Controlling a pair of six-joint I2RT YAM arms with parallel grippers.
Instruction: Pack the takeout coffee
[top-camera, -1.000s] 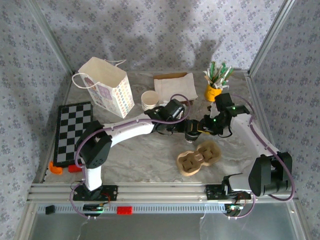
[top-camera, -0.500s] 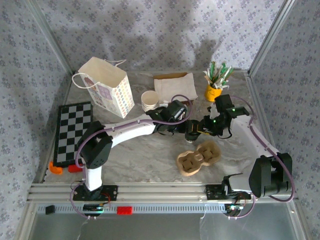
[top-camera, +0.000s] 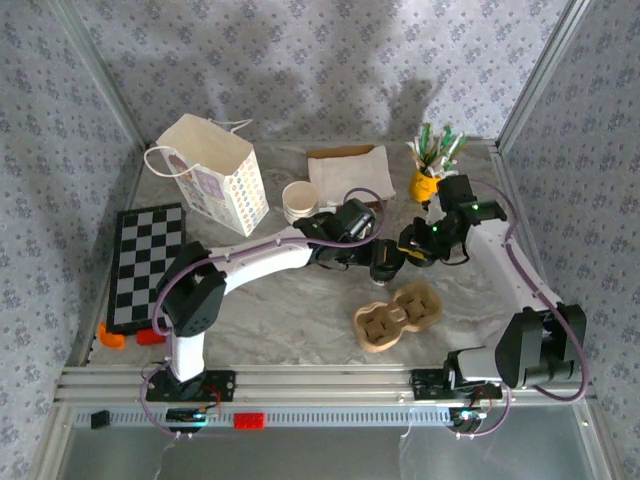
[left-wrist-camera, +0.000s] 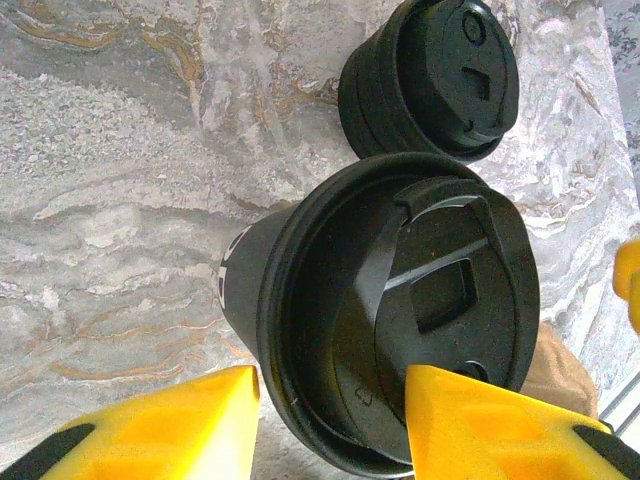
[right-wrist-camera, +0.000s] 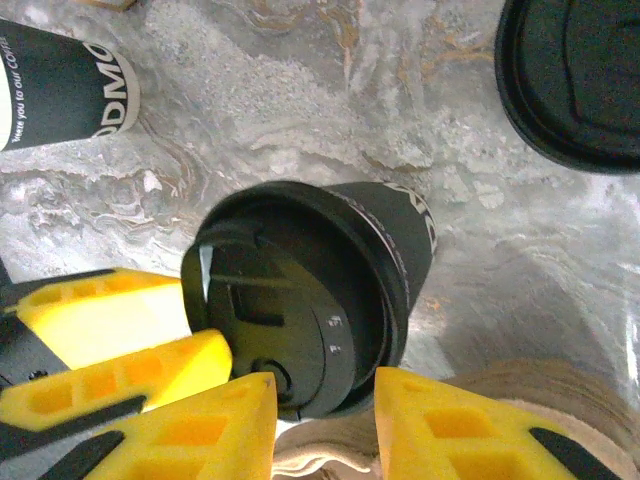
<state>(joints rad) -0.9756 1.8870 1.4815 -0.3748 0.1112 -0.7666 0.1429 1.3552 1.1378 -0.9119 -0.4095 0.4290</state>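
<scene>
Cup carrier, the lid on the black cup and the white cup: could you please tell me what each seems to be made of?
Cup carrier: probably moulded paper pulp; tan, matte, rounded wells. Lid on the black cup: likely thin moulded plastic; slight sheen, crisp recessed tab. White cup: apparently paper; matte off-white, thin rim, too small to confirm.

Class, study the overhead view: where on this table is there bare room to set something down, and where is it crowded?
Free: the marble between the checkerboard and the cardboard carrier, nearer than the left arm; a strip between the carrier and the right arm. Crowded: the centre, where the left gripper and right gripper flank the black cup.
</scene>
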